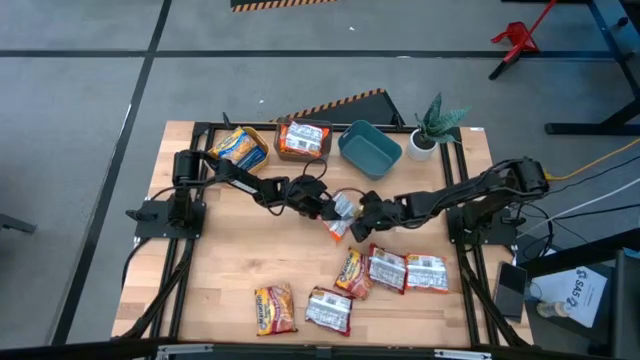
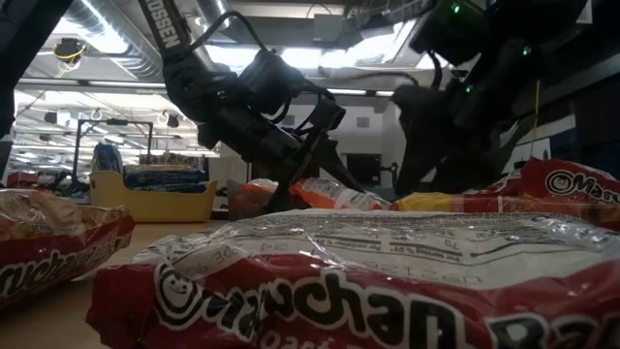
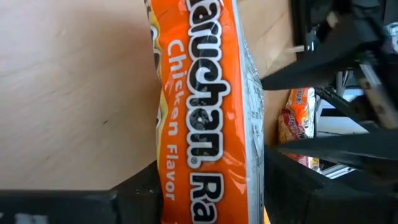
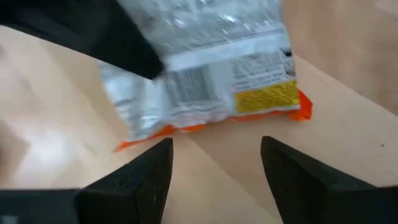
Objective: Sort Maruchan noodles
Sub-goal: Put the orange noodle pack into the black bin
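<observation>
One orange packet [image 3: 205, 112], left tool [image 1: 328, 205] clamping

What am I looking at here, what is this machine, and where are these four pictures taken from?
It is a table robot with two dark arms. One picture looks straight down, one looks level across the table, and one camera rides on each wrist. The left hand grips an orange chicken noodle packet at mid-table. The right hand hangs open right beside it, holding nothing. Five more packets lie on the near part of the table. At the far edge stand a yellow bin and another bin with packets, plus an empty teal bin.
</observation>
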